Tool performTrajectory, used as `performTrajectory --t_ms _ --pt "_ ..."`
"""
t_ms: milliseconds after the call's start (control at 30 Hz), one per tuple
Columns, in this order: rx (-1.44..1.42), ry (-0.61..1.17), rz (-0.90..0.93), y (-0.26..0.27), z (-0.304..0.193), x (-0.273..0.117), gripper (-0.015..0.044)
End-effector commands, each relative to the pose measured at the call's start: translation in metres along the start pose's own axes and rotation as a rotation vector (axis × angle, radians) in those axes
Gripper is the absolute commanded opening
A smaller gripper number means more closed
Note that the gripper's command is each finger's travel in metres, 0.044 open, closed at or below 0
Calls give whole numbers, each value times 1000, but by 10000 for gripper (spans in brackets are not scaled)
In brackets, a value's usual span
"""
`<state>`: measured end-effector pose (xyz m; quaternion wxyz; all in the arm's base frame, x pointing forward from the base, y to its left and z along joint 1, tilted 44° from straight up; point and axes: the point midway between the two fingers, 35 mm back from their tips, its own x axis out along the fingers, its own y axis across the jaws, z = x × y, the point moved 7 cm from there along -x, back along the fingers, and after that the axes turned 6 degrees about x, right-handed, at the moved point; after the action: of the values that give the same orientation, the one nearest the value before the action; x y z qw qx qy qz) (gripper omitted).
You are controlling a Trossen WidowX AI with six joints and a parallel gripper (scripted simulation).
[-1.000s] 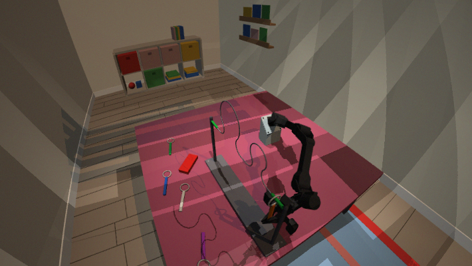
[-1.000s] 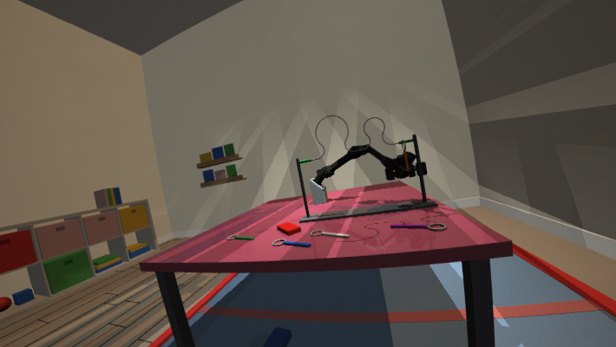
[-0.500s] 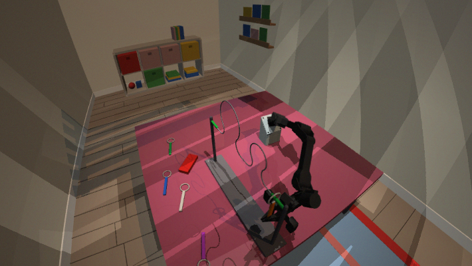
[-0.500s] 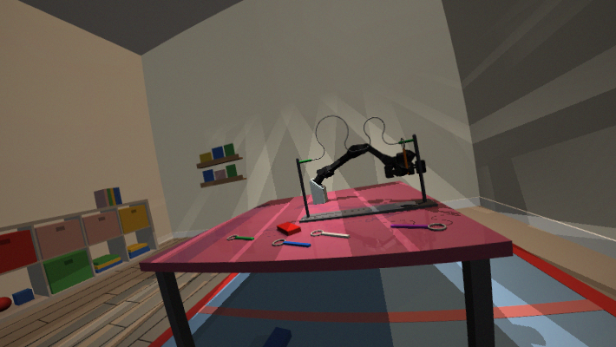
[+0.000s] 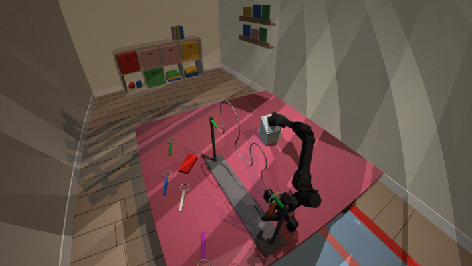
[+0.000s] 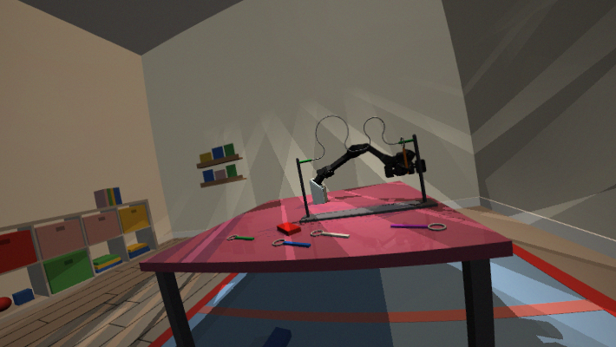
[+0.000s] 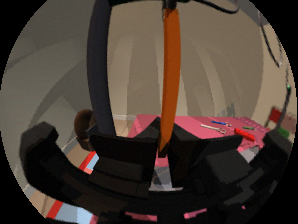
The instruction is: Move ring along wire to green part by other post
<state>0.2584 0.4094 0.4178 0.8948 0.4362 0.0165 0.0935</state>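
My gripper (image 5: 270, 215) (image 7: 161, 120) is shut on the lower end of the orange handle (image 5: 271, 209) (image 6: 405, 158) (image 7: 171, 65). The ring (image 5: 268, 199) at its top is around the near green part (image 5: 278, 202) of the wire, close to the near post (image 5: 280, 224) (image 6: 419, 173) (image 7: 98, 65). In the exterior view the handle hangs nearly upright beside this post. The thin grey wire (image 5: 238, 123) (image 6: 348, 130) curves away to the other green part (image 5: 215, 124) (image 6: 305, 160) at the far post (image 5: 213, 143) (image 6: 303, 191). Whether the ring's rim touches the wire is too small to tell.
The dark base bar (image 5: 233, 186) joins the posts on the pink table (image 5: 349, 173). A red block (image 5: 188, 163) (image 6: 289, 228) and loose rings with green (image 5: 170, 149), blue (image 5: 165, 186), white (image 5: 181, 201) and purple (image 5: 203, 244) handles lie on it. The arm's pale base (image 5: 270, 137) stands behind the wire.
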Motion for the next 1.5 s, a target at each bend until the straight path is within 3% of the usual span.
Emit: performTrajectory --t_ms 0,400,1467 --pt "8 1 2 0 1 0 -150" --pt "8 20 0 0 3 -3 -150" --pt "-44 519 -69 -32 55 -52 -150"
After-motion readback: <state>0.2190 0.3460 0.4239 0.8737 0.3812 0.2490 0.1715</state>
